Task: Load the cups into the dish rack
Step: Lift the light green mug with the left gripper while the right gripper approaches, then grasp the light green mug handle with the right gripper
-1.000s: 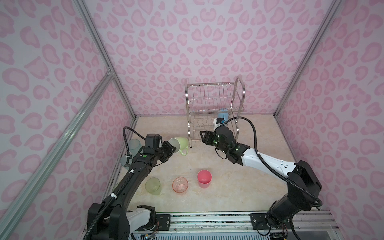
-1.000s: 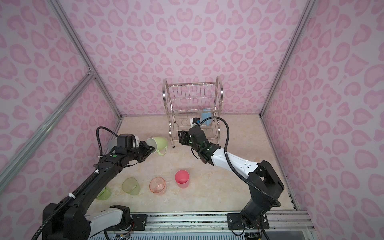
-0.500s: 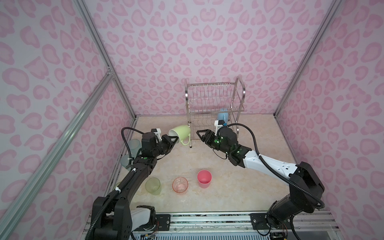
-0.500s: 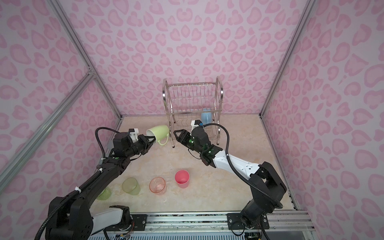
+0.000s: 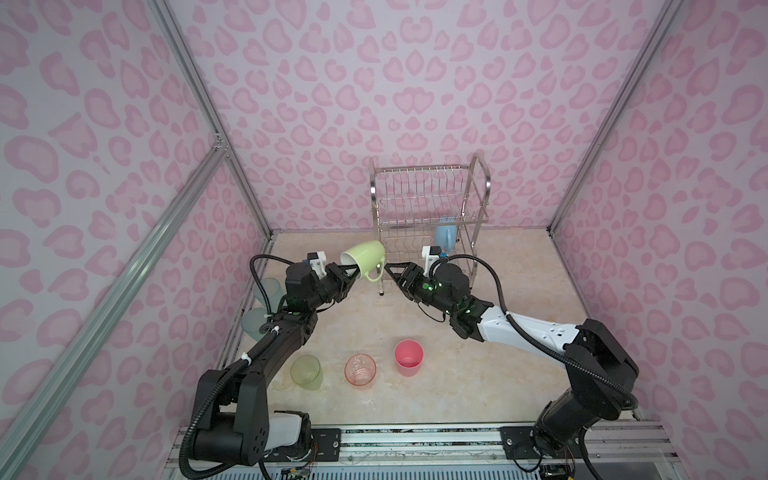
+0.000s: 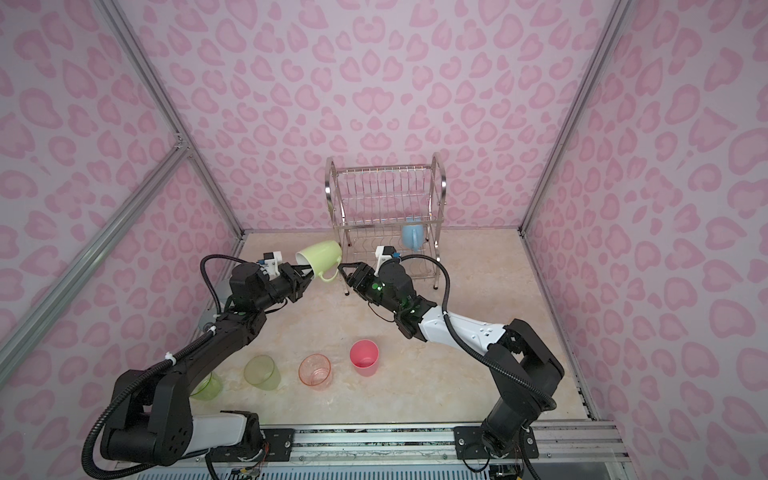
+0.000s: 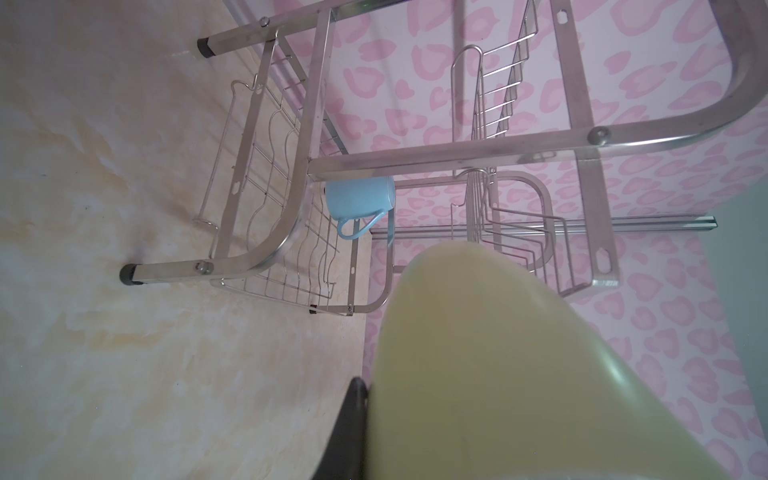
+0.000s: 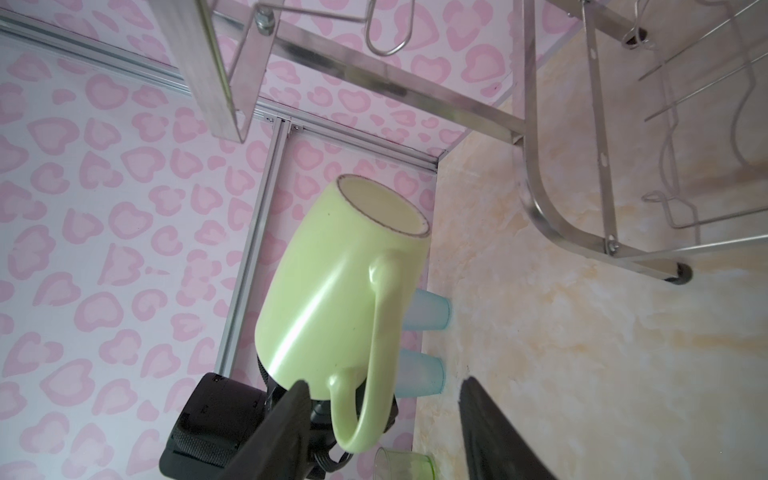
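The left claw (image 5: 348, 272) is clamping onto the rim of the green mug (image 5: 365, 257) and holding it up off the table (image 5: 478, 374). The mug is tipped on its side, base pointing toward the dish rack (image 5: 419, 168), handle on the underside. It is hanging in the air just left of the rack's front left leg.

The right claw (image 5: 392, 272) is reaching in from the opposite side, jaws standing partly apart and gripping nothing. In the right wrist view the lower loop of the handle is showing between its fingers (image 8: 282, 432), though contact is impossible to call.

The rack is standing at the middle of the table's back edge, with a blue mug (image 5: 445, 237) resting in its lower tier toward the right end.

Near the front edge, the yellow-green tumbler (image 5: 306, 372), the orange-pink tumbler (image 5: 360, 370) and the pink tumbler (image 5: 408, 357) are standing upright in a row. Two pale blue tumblers (image 8: 428, 309) are standing by the left edge.
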Robot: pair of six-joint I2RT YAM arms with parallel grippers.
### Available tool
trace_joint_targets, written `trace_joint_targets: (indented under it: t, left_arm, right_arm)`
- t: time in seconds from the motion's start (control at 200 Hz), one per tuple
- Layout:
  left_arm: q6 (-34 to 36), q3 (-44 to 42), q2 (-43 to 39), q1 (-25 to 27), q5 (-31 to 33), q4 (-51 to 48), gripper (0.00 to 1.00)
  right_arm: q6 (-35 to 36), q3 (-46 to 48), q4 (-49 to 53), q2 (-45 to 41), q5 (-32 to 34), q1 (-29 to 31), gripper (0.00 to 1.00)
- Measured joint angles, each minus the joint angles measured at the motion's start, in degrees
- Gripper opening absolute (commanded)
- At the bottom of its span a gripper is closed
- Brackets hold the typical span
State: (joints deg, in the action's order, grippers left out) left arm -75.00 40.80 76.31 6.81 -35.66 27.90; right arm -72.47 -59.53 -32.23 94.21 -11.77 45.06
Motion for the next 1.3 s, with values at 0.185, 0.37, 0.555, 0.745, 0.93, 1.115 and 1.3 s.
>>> trace_joint_targets:
  t: [0.185, 0.37, 0.555, 0.745, 0.93, 1.115, 1.3]
  left_arm:
    - [-1.7, -0.7, 0.0, 0.0, -0.5, 2.7, 0.03]
    - [-3.0, -1.3, 0.5, 0.1, -0.8, 4.2, 0.03]
    - [-4.9, -1.8, 1.4, 0.2, -1.4, 7.1, 0.03]
    - [-6.0, -2.2, 1.7, 0.3, -1.9, 9.1, 0.03]
    - [-6.6, -2.2, 1.9, 0.3, -2.4, 10.3, 0.03]
    - [-7.5, -2.2, 2.3, 0.3, -2.2, 10.5, 0.03]
    - [-7.6, -2.2, 2.3, 0.3, -1.2, 10.6, 0.03]
  right_arm:
    - [-1.5, -0.3, -3.5, 2.3, -0.1, 0.8, 0.52]
    - [-1.9, -1.0, -6.4, 3.6, -0.2, 1.8, 0.49]
    - [-1.9, -2.5, -8.0, 5.2, -0.3, 2.6, 0.44]
    - [-1.9, -3.3, -8.7, 6.4, -0.5, 2.6, 0.37]
    - [-1.9, -4.4, -10.1, 7.8, -1.3, 2.6, 0.37]
    - [-1.9, -5.6, -11.6, 9.3, -2.4, 2.6, 0.37]
    - [-2.4, -6.2, -13.4, 10.7, -3.5, 2.1, 0.34]
